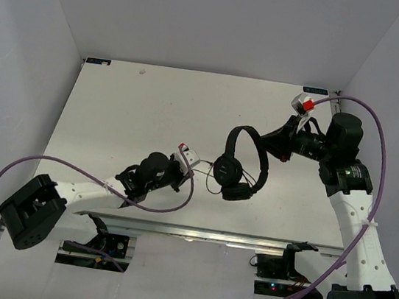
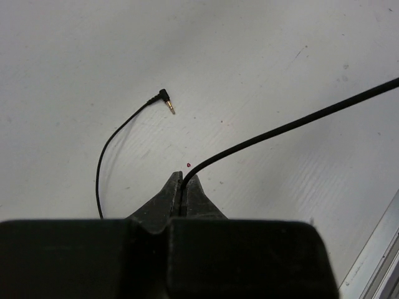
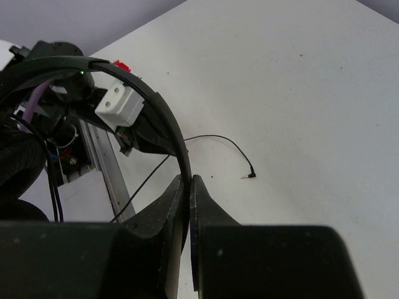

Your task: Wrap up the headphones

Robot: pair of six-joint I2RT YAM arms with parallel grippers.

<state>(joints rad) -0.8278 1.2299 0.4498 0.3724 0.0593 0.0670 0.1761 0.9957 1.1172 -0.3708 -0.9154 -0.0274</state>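
Your left tool point(image 2: 184, 182) was clenched on the cord point(image 2: 283, 126). It pinched the thin black line at the fingertips, and the line ran up and right toward the headphones. The free tail curved away over the table point(image 1: 109, 107) and ended in the plug point(image 2: 167, 103), which lay flat and apart from the tool.

At centre, the headphones point(image 1: 240, 166) sat between the two arms, with the earcups toward the near side. They hung above the table. Your right tool point(image 3: 189, 185) was clamped on the headband point(image 3: 165, 121), with the band between its closed jaws.

Finding: turns of cord showed around the cups, so I judged the wrapping already begun. This was the wrapping step, with both body and cord secured. The next move called for you to carry the cord around the headphones while the right tool held them steady, keeping the tension light.

The metal rail point(image 2: 374, 249) at the near edge lay just beside the left tool, and the right wall stood near the right arm. The better room for moving lay toward the far side of the table.
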